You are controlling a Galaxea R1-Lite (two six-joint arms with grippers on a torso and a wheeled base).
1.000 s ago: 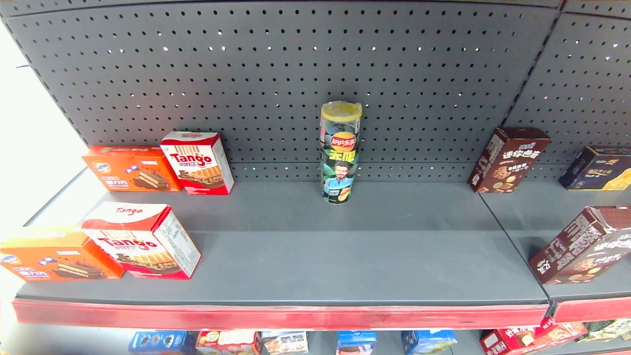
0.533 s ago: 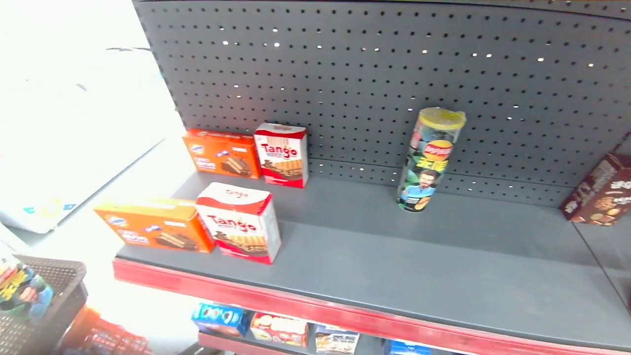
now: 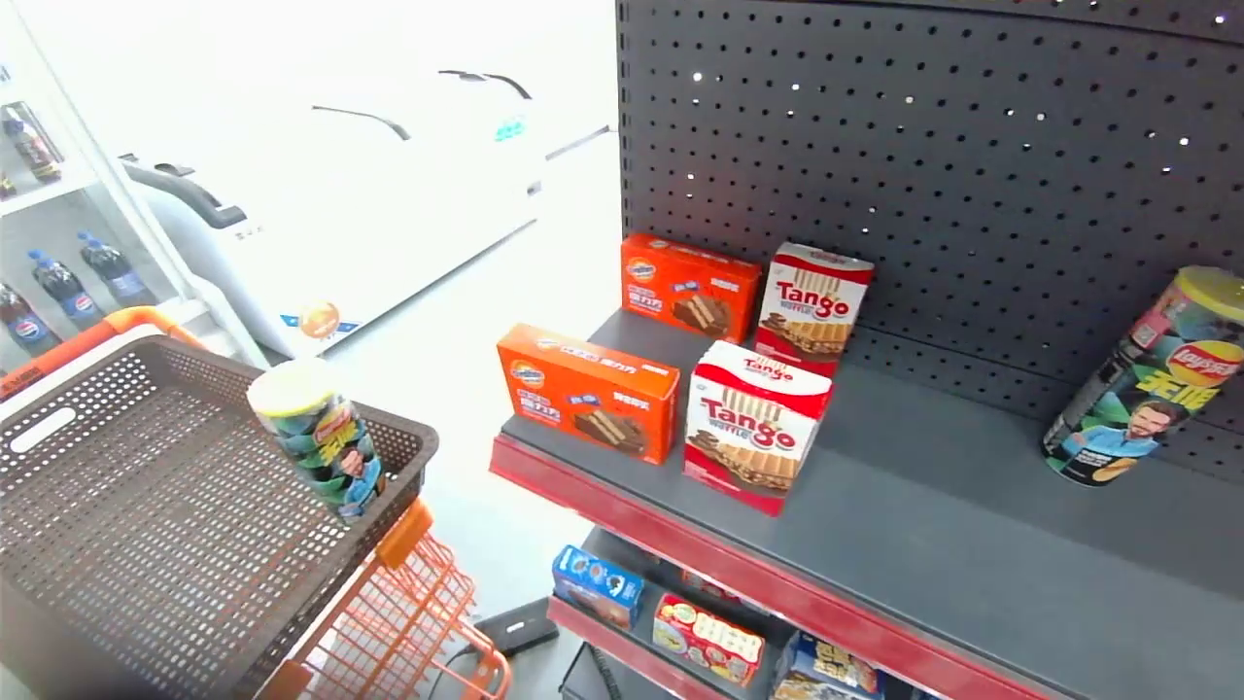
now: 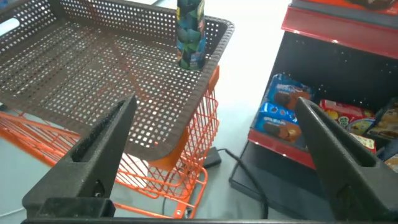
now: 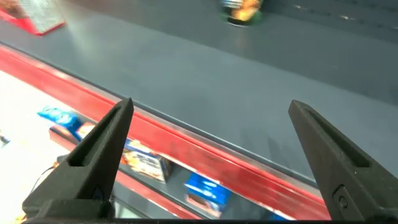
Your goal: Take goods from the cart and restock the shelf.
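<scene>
A tall chip can (image 3: 316,437) with a yellow lid stands upright in the far right corner of the brown mesh cart basket (image 3: 146,506). In the left wrist view the same can (image 4: 189,34) stands in the basket (image 4: 81,81), beyond my left gripper (image 4: 214,106), which is open and holds nothing. A matching chip can (image 3: 1142,389) stands at the back of the grey shelf (image 3: 923,525). My right gripper (image 5: 211,106) is open and holds nothing. It hovers in front of the shelf's red edge (image 5: 186,146), with that can's base (image 5: 244,11) far behind.
Two orange boxes (image 3: 588,389) (image 3: 690,287) and two red-and-white wafer boxes (image 3: 758,423) (image 3: 814,306) fill the shelf's left end. Snack packs (image 3: 705,637) sit on the lower shelf. A white chest freezer (image 3: 321,194) stands behind the cart.
The head camera has swung to the left, bringing the cart and its chip can into view. The goods on the shelf have not moved.
</scene>
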